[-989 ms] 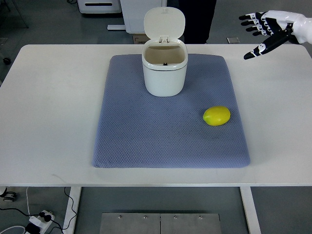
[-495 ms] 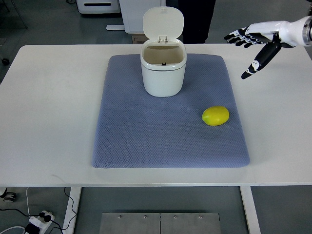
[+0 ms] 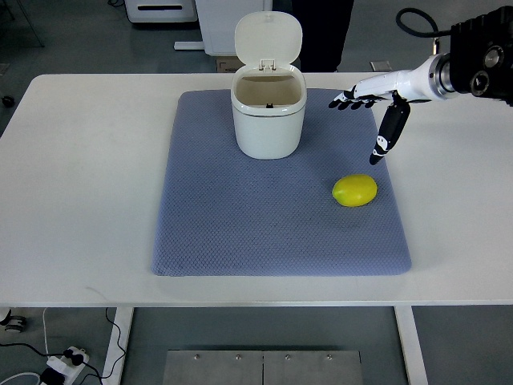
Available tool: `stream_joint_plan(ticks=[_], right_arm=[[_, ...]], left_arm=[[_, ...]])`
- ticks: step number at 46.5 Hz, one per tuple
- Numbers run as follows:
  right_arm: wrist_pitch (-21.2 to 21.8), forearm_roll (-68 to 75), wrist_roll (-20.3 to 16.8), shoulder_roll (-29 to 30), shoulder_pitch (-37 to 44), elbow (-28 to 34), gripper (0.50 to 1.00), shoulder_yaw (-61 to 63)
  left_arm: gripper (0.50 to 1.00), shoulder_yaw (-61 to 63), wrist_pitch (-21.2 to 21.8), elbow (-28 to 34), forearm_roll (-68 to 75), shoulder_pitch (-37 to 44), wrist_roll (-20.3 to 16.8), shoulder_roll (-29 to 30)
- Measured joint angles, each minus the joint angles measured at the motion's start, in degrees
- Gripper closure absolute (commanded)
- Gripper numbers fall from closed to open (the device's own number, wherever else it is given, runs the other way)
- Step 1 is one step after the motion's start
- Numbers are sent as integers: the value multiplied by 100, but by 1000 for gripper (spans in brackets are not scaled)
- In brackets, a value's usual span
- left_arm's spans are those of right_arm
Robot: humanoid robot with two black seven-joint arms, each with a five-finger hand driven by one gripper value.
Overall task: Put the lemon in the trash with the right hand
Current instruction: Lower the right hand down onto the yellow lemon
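Observation:
A yellow lemon [image 3: 355, 190] lies on the right part of a blue-grey mat [image 3: 240, 224]. A white trash bin [image 3: 268, 116] stands at the mat's back middle, its lid flipped up and its inside showing. My right hand [image 3: 370, 108] reaches in from the right edge, hovering above the mat's back right corner, just behind the lemon. Its fingers are spread and its thumb points down toward the lemon; it holds nothing. The left arm does not show.
The mat lies on a white table [image 3: 80, 176] with bare surface on both sides. Behind the table stand a white appliance [image 3: 164, 10] and a dark figure or object [image 3: 321, 32].
My right hand has moved left and down from beyond the table's back right corner to above the mat, close to the lemon. The lemon and bin have stayed put.

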Motion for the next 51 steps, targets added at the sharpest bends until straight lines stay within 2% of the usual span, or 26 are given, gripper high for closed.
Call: stream_joint_plan(ticks=[33, 51], right_arm=[[-142, -8, -164, 563, -264, 22, 500, -269], [-524, -27, -116, 622, -768, 14, 515, -252]], left_arm=[[500, 0, 0, -1, 1, 0, 2, 0], [500, 0, 0, 0, 1, 0, 0, 0]])
